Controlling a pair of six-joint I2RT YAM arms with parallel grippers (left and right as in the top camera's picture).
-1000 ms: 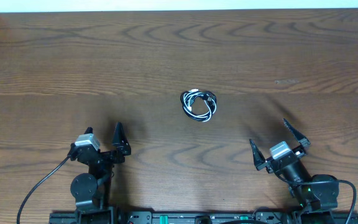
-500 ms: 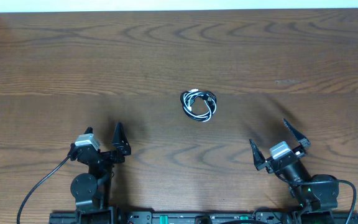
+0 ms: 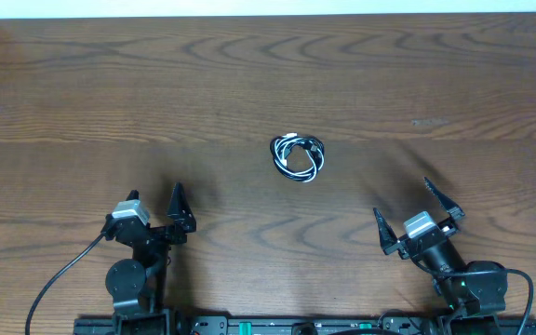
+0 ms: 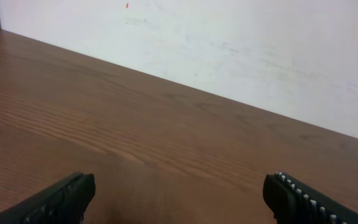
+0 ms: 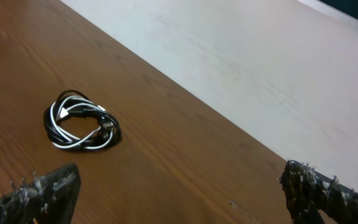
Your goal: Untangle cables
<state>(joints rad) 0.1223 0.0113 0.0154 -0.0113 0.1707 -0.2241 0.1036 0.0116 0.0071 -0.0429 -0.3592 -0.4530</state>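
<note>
1. Both claws stood wide and empty over the table point(image 3: 435, 74): the left gripper point(image 3: 154, 207) at eight o'clock in the overhead view, the right gripper point(image 3: 403, 200) at four o'clock.
2. The cables point(image 3: 297, 156), black and white wound into one small coil, lay near the table's middle. That put them at ten o'clock from my right claw and well apart from both.
3. I judged the risk plain: a pinch catching both cords together would drag the whole coil or tighten it. The thin cords, flat on the wood, could also slip from the fingertips.
4. Against the picture a second earlier, nothing had shifted, neither arm nor coil.
</note>
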